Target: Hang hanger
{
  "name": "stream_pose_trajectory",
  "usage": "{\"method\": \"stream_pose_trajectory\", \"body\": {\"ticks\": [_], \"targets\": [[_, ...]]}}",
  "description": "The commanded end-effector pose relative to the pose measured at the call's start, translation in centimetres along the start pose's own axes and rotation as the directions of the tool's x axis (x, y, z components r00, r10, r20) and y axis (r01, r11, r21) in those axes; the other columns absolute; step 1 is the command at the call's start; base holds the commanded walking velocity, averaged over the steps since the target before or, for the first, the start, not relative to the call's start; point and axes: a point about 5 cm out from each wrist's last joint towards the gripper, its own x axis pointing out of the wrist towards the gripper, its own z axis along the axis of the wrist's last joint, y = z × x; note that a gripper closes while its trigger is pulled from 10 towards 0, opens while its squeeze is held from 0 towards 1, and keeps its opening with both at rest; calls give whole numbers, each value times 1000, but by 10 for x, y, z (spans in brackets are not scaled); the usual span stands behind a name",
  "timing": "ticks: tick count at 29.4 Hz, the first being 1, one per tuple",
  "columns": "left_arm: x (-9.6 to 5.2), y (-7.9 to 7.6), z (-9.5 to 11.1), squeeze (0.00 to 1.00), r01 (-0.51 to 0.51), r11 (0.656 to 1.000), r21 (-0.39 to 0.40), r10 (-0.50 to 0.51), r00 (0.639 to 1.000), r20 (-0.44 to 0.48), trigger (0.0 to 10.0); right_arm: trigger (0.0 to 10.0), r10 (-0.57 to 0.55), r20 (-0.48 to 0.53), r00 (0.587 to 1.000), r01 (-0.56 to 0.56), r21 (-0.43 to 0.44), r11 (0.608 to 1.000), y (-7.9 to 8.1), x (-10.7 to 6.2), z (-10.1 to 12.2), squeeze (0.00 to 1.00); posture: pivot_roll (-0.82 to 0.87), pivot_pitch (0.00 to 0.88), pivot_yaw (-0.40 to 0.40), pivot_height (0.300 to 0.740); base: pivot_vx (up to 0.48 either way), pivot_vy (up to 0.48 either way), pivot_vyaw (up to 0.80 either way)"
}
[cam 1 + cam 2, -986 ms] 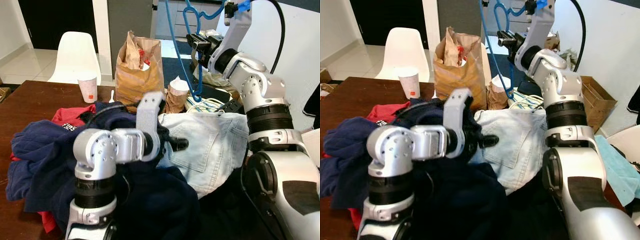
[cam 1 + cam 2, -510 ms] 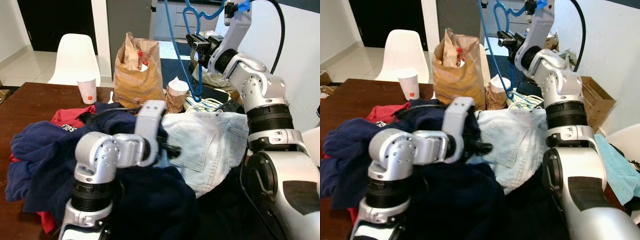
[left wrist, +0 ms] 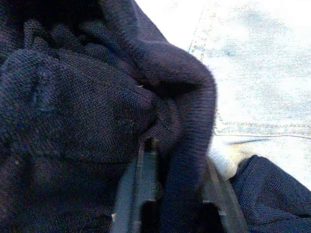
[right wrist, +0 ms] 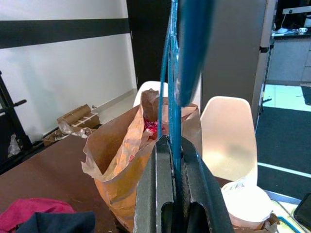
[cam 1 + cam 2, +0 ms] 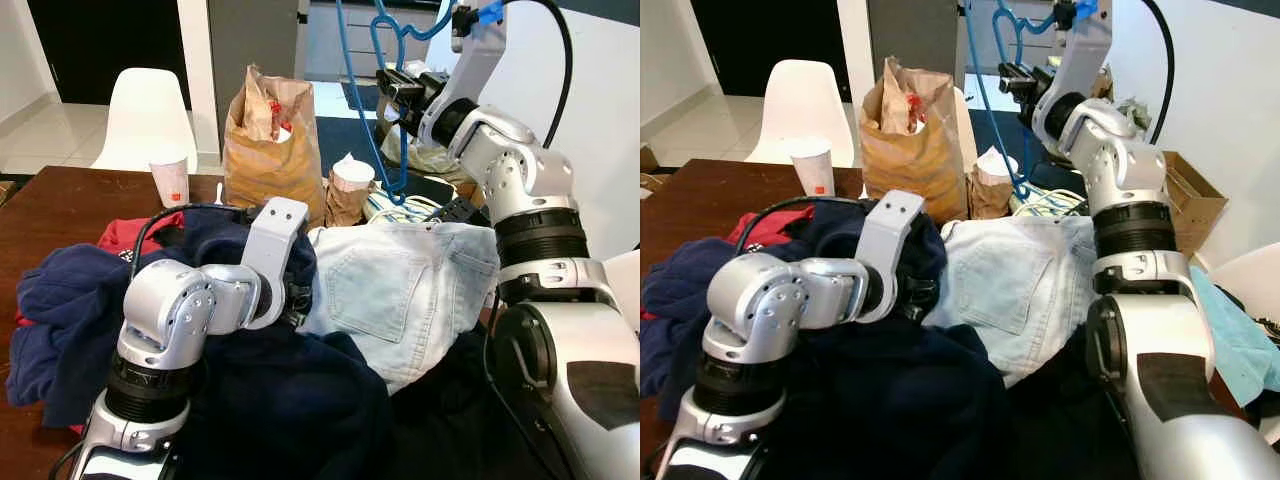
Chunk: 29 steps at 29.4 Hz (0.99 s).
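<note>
The thin blue plastic hanger [image 5: 372, 95] hangs in the air above the far side of the dark brown wooden surface [image 5: 45, 205], its hook end up by the top of the picture and its lower bend dangling just above the small crumpled paper bag [image 5: 347, 190]. The right claw [image 5: 397, 84], raised high on its silver arm, is pinching the hanger; in the right wrist view the two black fingers [image 4: 156, 194] are pressed together on the blue rod [image 4: 174, 97], which runs straight up between them.

The left claw [image 3: 170, 187] is down in the pile of dark navy knit clothing [image 5: 270, 400], with a fold of the navy fabric caught between its fingers. Just beside it lies a pair of light blue denim jeans [image 5: 400, 295], back pocket facing up. A red garment [image 5: 135, 232] with small white lettering too small to read peeks out from under the navy pile.

Behind the clothes stands a large brown paper bag [image 5: 265, 150], open at the top, with something red inside. To its left stands a white paper cup [image 5: 169, 180] with a small red mark whose wording cannot be read. A white moulded chair [image 5: 140, 115] stands beyond the surface, and an open cardboard box [image 5: 1188, 205] sits on the floor to the right.
</note>
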Motion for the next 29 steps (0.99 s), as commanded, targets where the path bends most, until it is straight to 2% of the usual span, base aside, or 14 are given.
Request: {"method": "stream_pose_trajectory", "body": {"ticks": [1, 10, 11, 12, 13, 14, 15, 17, 19, 21, 23, 26, 28, 29], "targets": [[-2, 2, -8, 0, -14, 1000, 20, 15, 998, -60, 0, 10000, -12, 20, 1000, 12, -2, 1000, -3, -1, 7, 0, 15, 0, -70, 740, 0, 0, 0], [-11, 17, 3, 0, -107, 994, 22, 107, 994, -2, 0, 10000, -15, 25, 1000, 15, -1, 1000, -3, -1, 7, 0, 0, 0, -61, 740, 0, 0, 0], [-17, 19, 17, 0, -124, 991, 51, 117, 986, 118, 0, 10000, -19, 29, 999, 19, -1, 1000, -4, -2, 8, 0, -5, 0, -59, 740, 0, 0, 0], [-17, 19, 17, 0, -124, 991, 51, 117, 986, 118, 0, 10000, -19, 29, 999, 19, -1, 1000, -4, -2, 8, 0, -5, 0, -59, 740, 0, 0, 0], [-29, 27, 42, 0, -201, 979, 40, 180, 938, 296, 0, 10000, -23, 33, 999, 23, 3, 1000, -5, -2, 8, 0, -6, 0, -58, 740, 0, 0, 0], [-29, 27, 42, 0, -201, 979, 40, 180, 938, 296, 0, 10000, -23, 33, 999, 23, 3, 1000, -5, -2, 8, 0, -6, 0, -58, 740, 0, 0, 0], [-39, 33, 59, 0, -254, 967, 23, 222, 883, 413, 0, 10000, -25, 36, 999, 24, 6, 1000, -6, -2, 8, 0, -6, 0, -58, 740, 0, 0, 0], [-39, 33, 59, 0, -254, 967, 23, 222, 883, 413, 0, 10000, -25, 36, 999, 24, 6, 1000, -6, -2, 8, 0, -6, 0, -58, 740, 0, 0, 0], [-83, 55, 98, 0, -503, 864, -36, 406, 651, 642, 0, 10000, -29, 33, 999, 29, 17, 999, -6, -2, 5, 0, 4, 0, -55, 740, 0, 0, 0], [-83, 55, 98, 0, -503, 864, -36, 406, 651, 642, 0, 10000, -29, 33, 999, 29, 17, 999, -6, -2, 5, 0, 4, 0, -55, 740, 0, 0, 0], [-111, 63, 113, 0, -646, 760, -70, 478, 483, 733, 0, 10000, -30, 33, 999, 29, 26, 999, -6, -2, 2, 0, 5, 0, -53, 740, 0, 0, 0], [-121, 53, 119, 0, -642, 763, -72, 434, 426, 794, 0, 10000, -28, 36, 999, 27, 32, 999, -4, -1, 1, 0, 10, 0, -52, 740, 0, 0, 0], [-121, 53, 119, 0, -642, 763, -72, 434, 426, 794, 0, 10000, -28, 36, 999, 27, 32, 999, -4, -1, 1, 0, 10, 0, -52, 740, 0, 0, 0], [-120, 45, 120, 0, -600, 798, -67, 394, 435, 810, 0, 10000, -27, 39, 999, 26, 36, 999, -4, -1, 0, 0, 9, 0, -52, 740, 0, 0, 0]]}}
